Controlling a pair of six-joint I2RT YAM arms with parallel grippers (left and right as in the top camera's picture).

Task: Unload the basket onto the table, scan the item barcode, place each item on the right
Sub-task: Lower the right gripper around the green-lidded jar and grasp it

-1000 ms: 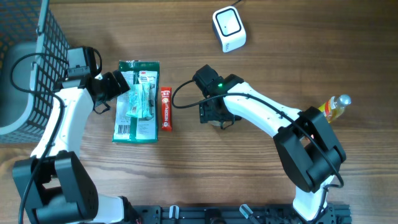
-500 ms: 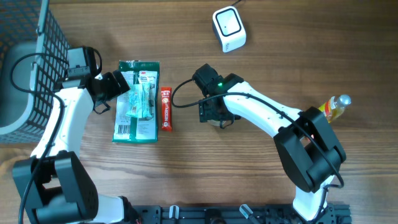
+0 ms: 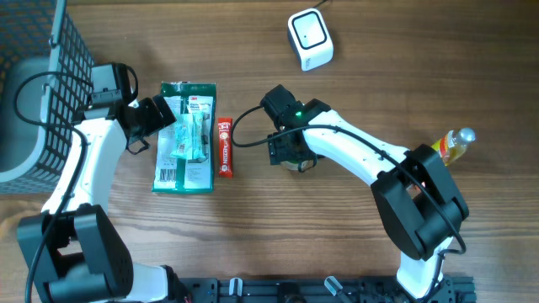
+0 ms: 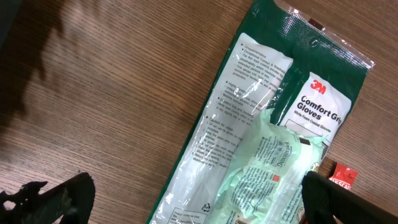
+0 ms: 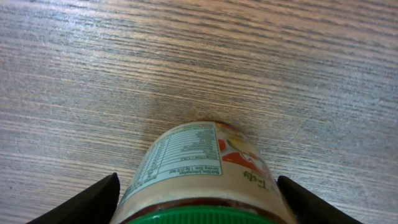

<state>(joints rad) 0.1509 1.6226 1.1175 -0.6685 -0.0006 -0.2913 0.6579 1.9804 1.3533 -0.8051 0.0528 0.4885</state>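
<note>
- Nothing I can see has changed place since a second ago: my arms, the packets, the scanner and the bottle all lie as they did.
- My right gripper (image 5: 198,202) is closed around the tan round jar with a green lid (image 5: 199,155), one finger touching each flank. How hard it presses I cannot tell.
- This jar is near the middle of the wooden table (image 3: 253,244), under my right wrist. From overhead it is almost wholly hidden by the gripper.
- Its label carries a pale panel of nutrition figures, too fine to read. Beside the panel is red and orange print that I cannot make out.
- My left gripper (image 4: 199,199) stands wide apart and holds nothing. It hangs over the flat green plastic glove packet (image 4: 249,124).
- The packet reads "3M", "Comfort Gri" with the rest cut off at the packet's edge, and "Gloves". A white panel of small text runs along its length.
- Just right of it lies the narrow red sachet (image 3: 225,147). Its white lettering is too small to read.
- The white rounded barcode scanner (image 3: 309,35) sits at the far edge, well apart from the jar.
- A yellow plastic bottle with a clear cap (image 3: 455,143) lies at the right, beside my right arm.
- A dark wire basket (image 3: 50,50) stands at the far left.
</note>
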